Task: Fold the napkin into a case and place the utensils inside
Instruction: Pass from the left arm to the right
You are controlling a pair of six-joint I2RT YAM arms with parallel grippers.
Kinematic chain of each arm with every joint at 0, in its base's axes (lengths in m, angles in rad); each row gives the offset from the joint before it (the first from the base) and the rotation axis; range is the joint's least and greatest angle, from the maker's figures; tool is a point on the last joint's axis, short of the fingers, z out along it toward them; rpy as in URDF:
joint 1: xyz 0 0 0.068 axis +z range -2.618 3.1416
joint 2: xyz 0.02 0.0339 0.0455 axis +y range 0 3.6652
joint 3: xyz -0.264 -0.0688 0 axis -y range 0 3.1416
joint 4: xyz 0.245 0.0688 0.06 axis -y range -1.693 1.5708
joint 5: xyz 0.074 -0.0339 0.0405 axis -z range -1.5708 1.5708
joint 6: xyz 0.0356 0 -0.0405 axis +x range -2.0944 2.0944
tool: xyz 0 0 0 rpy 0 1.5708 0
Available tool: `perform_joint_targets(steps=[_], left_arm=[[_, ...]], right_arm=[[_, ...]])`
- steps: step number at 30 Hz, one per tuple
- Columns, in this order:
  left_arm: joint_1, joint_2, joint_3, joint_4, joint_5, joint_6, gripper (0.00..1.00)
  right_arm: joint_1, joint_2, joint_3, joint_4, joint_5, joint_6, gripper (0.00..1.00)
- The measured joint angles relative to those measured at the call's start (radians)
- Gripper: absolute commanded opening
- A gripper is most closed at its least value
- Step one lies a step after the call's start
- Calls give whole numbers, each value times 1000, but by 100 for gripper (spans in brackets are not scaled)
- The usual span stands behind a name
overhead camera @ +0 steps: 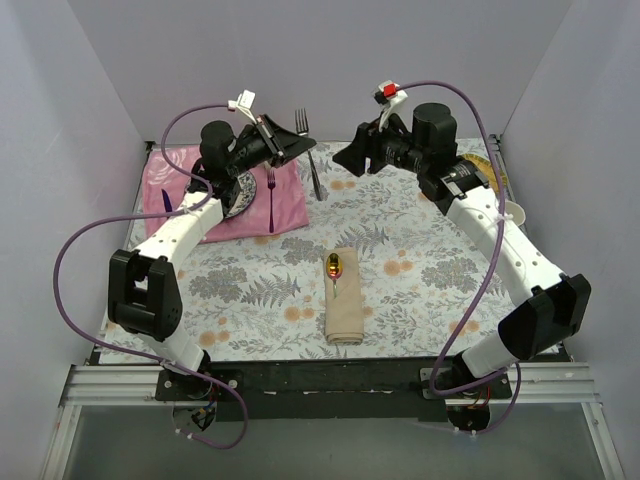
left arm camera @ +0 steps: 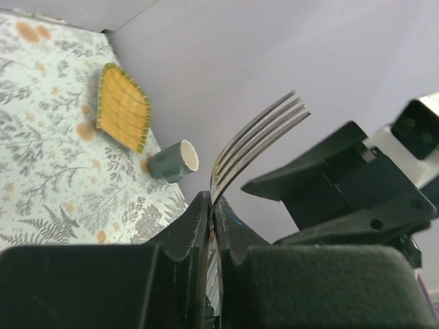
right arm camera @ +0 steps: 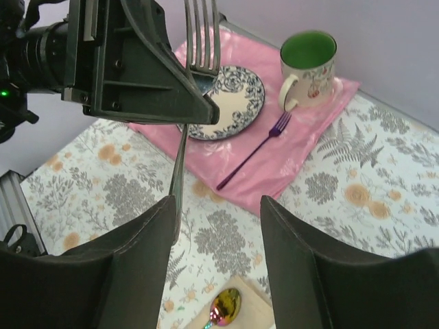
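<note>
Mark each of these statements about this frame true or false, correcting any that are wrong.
1. The left end effector is shut on the silver fork. True.
2. The spoon lies on the pink cloth. False: its bowl shows at the far end of the folded napkin, out on the floral table cover.
3. The purple fork lies on the pink cloth beside the patterned plate. True.
4. The right end effector is clamped on the silver fork. False: its jaws stand open, and the fork's handle runs past one finger without being gripped.
</note>
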Motion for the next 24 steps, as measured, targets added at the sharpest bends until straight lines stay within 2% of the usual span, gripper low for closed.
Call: perform_joint_targets(steps=[10, 14, 19, 24], left_arm=[[-77, 7, 23, -341, -203, 69, 0], [-103, 7, 23, -391, -246, 82, 0], [-120, 7, 23, -415, -276, 84, 0], [-130, 7, 23, -422, -285, 84, 0]], right_arm=[[38, 66, 115, -293, 86, 3, 47], [40, 91, 132, -328, 85, 48, 45], [53, 122, 136, -335, 81, 85, 35], [73, 148, 146, -341, 77, 106, 34]])
